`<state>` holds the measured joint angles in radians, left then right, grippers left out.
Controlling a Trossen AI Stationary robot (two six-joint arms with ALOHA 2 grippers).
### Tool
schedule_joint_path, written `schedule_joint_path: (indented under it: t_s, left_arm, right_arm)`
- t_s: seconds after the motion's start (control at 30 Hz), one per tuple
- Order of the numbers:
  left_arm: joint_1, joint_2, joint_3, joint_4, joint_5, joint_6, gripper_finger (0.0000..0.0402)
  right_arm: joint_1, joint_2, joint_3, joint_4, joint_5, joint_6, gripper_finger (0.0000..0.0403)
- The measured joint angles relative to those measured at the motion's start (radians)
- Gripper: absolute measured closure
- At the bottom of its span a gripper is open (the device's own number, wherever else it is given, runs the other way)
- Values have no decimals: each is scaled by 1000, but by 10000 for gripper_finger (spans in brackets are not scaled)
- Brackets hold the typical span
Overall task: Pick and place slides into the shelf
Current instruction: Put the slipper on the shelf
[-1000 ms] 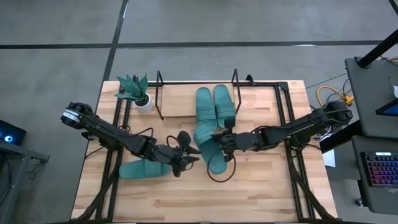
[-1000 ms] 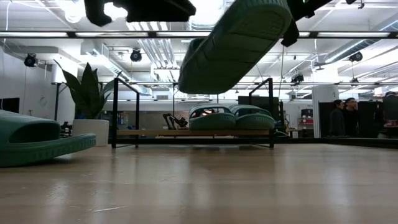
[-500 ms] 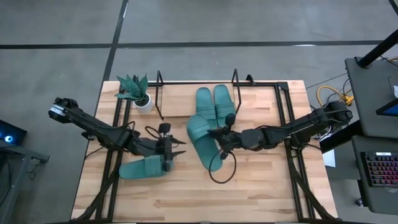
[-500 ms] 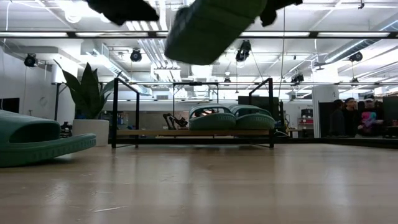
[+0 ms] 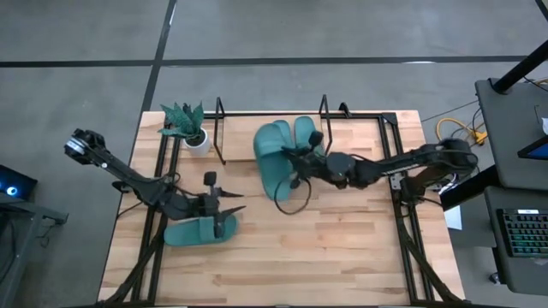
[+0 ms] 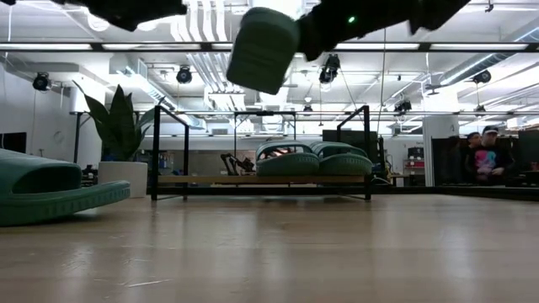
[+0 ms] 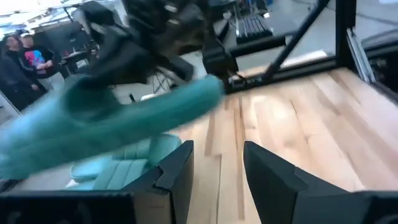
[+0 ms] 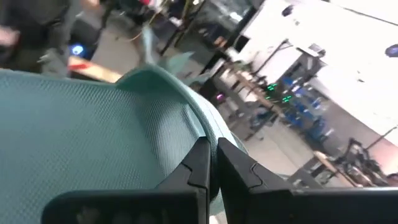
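Two teal slides [image 6: 312,159] lie side by side on the shelf [image 6: 210,179], a low wood board in a black wire frame at the table's far edge. My right gripper [image 5: 296,164] is shut on a third slide [image 5: 272,161] and holds it in the air just in front of the shelf [image 5: 231,158]; the low view shows that slide [image 6: 263,46] high above the table. The fourth slide [image 5: 199,229] rests sole-down on the table near the left. My left gripper [image 5: 229,210] hovers open over its right end, touching nothing. My right gripper pinches the slide by its long side edge [image 5: 288,164], the side toward the right arm, about midway along. The fingers [image 8: 198,163] come in roughly level from the table's right, across the slide. It is lifted clear of table and shelf.
A small potted plant [image 5: 190,128] stands at the shelf's left end. The shelf's left half holds nothing in the low view. Open tabletop [image 5: 342,248] lies near and right. People stand in the room beyond the table [image 6: 484,160].
My right gripper carried the slide up and toward the far edge, to the shelf, and a little left; the slide turned so it now points more toward the far edge. My left gripper drew back toward the table's left, over the slide lying there.
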<state>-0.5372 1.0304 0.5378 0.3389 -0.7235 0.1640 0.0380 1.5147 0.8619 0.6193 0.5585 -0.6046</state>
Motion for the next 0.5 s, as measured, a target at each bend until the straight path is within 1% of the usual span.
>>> schedule_joint_path:
  t_s: [0.03, 0.1, 0.2, 0.23, 0.27, 0.37, 0.5]
  left_arm:
    - [-8, 2, -8, -2, -24, 0, 276]
    - [-31, 2, -22, -7, -118, 3, 276]
    - [-83, -16, -29, 0, -338, 3, 276]
    - [-101, -22, -35, 0, -400, 4, 276]
    - [-119, -26, -42, 2, -435, 7, 276]
    - [-153, -34, -62, -10, -464, 8, 276]
    - [-174, -45, -61, -1, -465, 8, 276]
  right_arm:
    - [-17, 23, 5, 34, -17, -9, 394]
    - [-47, 76, 40, 61, -29, -25, 394]
    - [-88, 168, 125, 56, -33, -29, 394]
    - [-101, 198, 155, 54, -35, -38, 394]
    - [-115, 226, 188, 47, -37, -53, 394]
    - [-154, 309, 296, 29, -48, -70, 394]
    - [-211, 407, 442, -65, -138, -53, 394]
